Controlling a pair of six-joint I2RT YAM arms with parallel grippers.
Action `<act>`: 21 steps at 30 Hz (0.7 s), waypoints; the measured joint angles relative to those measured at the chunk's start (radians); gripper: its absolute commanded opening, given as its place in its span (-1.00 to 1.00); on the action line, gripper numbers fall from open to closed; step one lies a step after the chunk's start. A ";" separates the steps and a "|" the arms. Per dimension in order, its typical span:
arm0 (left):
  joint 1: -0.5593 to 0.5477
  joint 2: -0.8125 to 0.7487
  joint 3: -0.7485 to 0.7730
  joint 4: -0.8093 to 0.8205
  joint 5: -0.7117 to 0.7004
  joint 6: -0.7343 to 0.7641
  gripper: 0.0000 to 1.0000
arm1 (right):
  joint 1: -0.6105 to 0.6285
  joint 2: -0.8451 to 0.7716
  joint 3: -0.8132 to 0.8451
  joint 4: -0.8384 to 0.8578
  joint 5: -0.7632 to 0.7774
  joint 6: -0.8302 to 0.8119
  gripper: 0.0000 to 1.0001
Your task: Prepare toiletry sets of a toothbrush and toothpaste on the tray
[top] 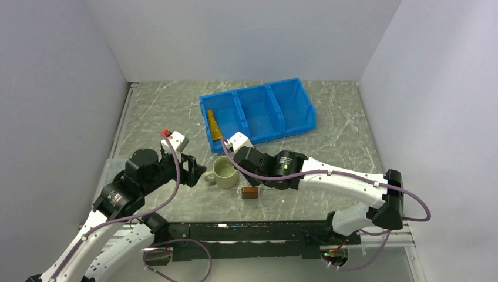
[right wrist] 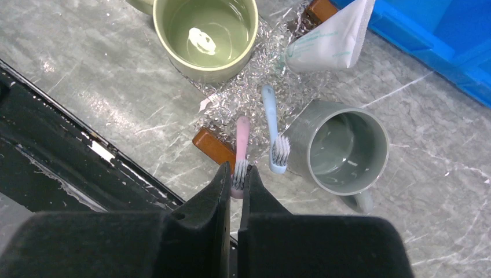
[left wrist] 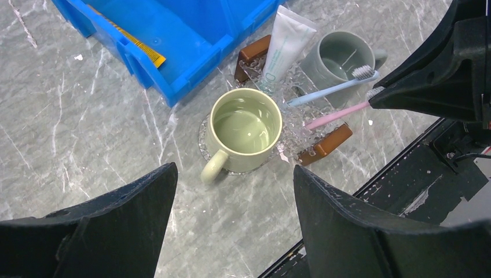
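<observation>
Right gripper (right wrist: pixel 236 169), clamped on the pink toothbrush (right wrist: pixel 242 134) at lower centre, seemed to be standing it on the tray (right wrist: pixel 255 69); next it needed to open and withdraw.

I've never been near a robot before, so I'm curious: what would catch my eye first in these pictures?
Probably the right pincer, shut on the bristle end of a pink toothbrush whose handle points down to the clear tray. Then the pale green mug beside it, with the open left pincer facing it, and the bright blue bin at the back.
</observation>
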 measured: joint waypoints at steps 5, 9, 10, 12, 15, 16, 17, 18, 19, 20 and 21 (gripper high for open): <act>0.003 0.003 0.000 0.000 0.000 0.000 0.57 | -0.009 -0.004 -0.011 0.025 -0.011 0.000 -1.00; 0.006 0.003 0.000 0.000 0.000 0.000 0.57 | -0.014 -0.004 -0.023 0.040 -0.023 0.000 -1.00; 0.006 0.004 0.000 0.000 0.000 0.000 0.57 | -0.014 -0.004 -0.026 0.043 -0.025 0.000 -1.00; 0.009 0.004 0.000 0.000 0.001 0.000 0.57 | -0.017 -0.004 -0.030 0.050 -0.026 0.000 -1.00; 0.009 0.004 0.000 0.000 0.001 0.000 0.57 | -0.021 -0.004 -0.031 0.056 -0.027 0.000 -1.00; 0.009 0.004 0.000 0.000 0.001 0.000 0.57 | -0.022 -0.004 -0.032 0.058 -0.029 0.000 -1.00; 0.009 0.004 0.000 0.000 0.001 0.000 0.57 | -0.023 -0.004 -0.032 0.061 -0.029 0.000 -1.00; 0.009 0.004 0.000 0.000 0.001 0.000 0.57 | -0.023 -0.005 -0.033 0.064 -0.030 0.000 -1.00; 0.009 0.004 0.000 0.000 0.001 0.000 0.57 | -0.023 -0.005 -0.034 0.068 -0.030 0.000 -1.00; 0.009 0.004 0.000 0.000 0.001 0.000 0.57 | -0.024 -0.005 -0.035 0.070 -0.030 0.000 -1.00; 0.010 0.004 0.000 0.000 0.001 0.000 0.57 | -0.024 -0.004 -0.036 0.073 -0.030 0.000 -1.00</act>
